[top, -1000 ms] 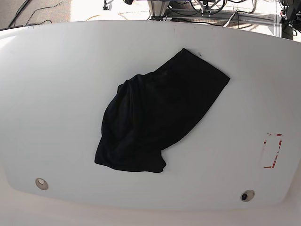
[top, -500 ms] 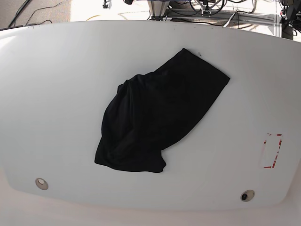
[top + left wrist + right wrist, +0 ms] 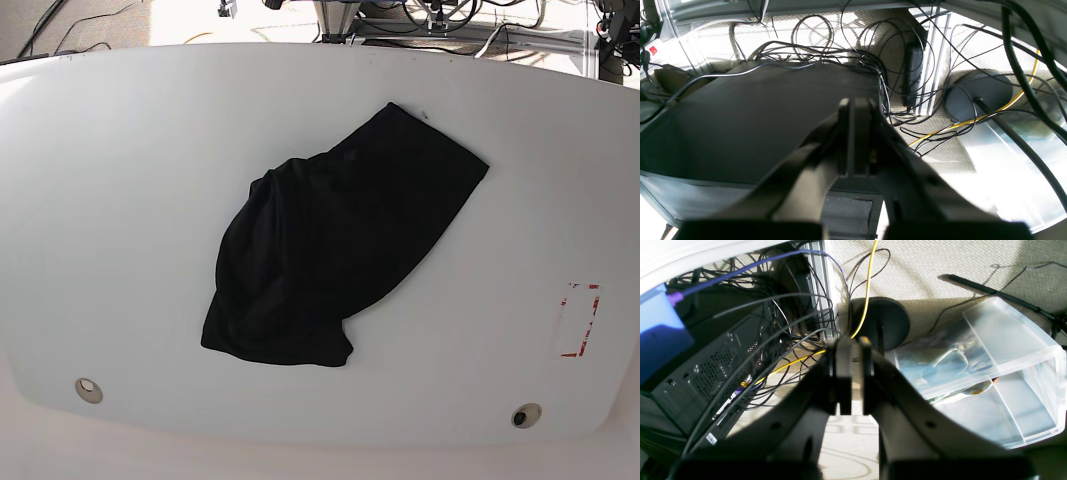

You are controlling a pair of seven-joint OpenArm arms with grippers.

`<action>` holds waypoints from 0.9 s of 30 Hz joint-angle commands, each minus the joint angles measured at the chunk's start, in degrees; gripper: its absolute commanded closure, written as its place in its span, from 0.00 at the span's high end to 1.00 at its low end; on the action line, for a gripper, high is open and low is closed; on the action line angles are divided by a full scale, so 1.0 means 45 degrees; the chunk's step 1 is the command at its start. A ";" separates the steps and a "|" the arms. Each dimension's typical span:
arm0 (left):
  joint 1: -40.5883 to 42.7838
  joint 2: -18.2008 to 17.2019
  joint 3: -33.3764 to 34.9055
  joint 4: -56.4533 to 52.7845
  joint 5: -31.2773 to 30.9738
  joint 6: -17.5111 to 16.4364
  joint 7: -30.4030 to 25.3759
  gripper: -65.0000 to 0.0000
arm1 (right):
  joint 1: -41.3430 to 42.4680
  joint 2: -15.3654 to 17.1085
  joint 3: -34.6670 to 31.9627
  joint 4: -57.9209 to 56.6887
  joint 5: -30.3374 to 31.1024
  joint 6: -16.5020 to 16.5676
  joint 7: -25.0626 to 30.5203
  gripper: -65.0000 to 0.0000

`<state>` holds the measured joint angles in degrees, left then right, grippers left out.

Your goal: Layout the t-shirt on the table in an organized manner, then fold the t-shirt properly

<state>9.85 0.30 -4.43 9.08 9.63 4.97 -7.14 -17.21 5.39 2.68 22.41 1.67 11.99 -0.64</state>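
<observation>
The black t-shirt [image 3: 330, 250] lies bunched in a slanted heap near the middle of the white table [image 3: 120, 200], its upper end toward the far right and its lower end toward the near left. Neither arm shows in the base view. In the left wrist view my left gripper [image 3: 855, 106] is shut with nothing between its fingers, hanging over a dark box and cables below table level. The right wrist view shows my right gripper [image 3: 850, 346] shut and empty as well, above floor cables and a clear bin.
A red tape rectangle [image 3: 578, 320] marks the table's right side. Two small round holes [image 3: 88, 389] [image 3: 524, 415] sit near the front edge. Off the table lie a computer case [image 3: 706, 380], tangled cables [image 3: 840, 50], a stand base [image 3: 977, 90] and a clear plastic bin [image 3: 990, 373].
</observation>
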 commanded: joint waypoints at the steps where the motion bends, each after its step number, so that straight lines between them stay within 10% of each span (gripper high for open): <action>1: 0.0091 -0.0001 0.0029 -0.0032 0.0019 0.0058 -0.0023 0.02 | -0.0032 0.0071 0.0042 0.0037 0.0006 0.0057 0.0013 0.05; 27: 0.0181 0.0021 -0.0070 0.0029 0.0029 0.0054 -0.0050 0.02 | -0.0106 0.0070 0.0023 0.0199 0.0072 0.0054 0.0035 0.05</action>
<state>10.17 0.43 -4.56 9.02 9.63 4.97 -7.18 -16.99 5.39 2.68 22.96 1.72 11.97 -0.47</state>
